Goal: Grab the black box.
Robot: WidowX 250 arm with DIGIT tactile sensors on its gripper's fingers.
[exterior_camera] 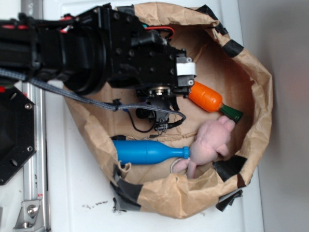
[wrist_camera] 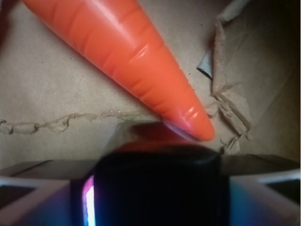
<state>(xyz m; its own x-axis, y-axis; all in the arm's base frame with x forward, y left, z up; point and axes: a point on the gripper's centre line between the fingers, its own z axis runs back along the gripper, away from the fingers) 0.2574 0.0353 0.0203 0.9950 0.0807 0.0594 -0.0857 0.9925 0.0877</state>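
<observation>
The black box (wrist_camera: 157,165) fills the bottom middle of the wrist view, glossy and rounded, held above the brown paper. My gripper (wrist_camera: 157,193) holds it between its fingers (wrist_camera: 33,200), with the jaws close against both of its sides. A thin pink glint runs down the box's left side. The orange carrot (wrist_camera: 131,61) lies diagonally just beyond it, its tip almost over the box's far edge. In the exterior view the arm (exterior_camera: 145,63) reaches down into the paper bag and hides both the box and the jaws.
Inside the brown paper bag (exterior_camera: 256,96) lie the carrot (exterior_camera: 205,96), a pink plush toy (exterior_camera: 215,137) and a blue bottle (exterior_camera: 145,152). A large black hexagonal plate (exterior_camera: 12,135) sits at the left on the white table. Torn paper folds (wrist_camera: 230,103) rise to the right.
</observation>
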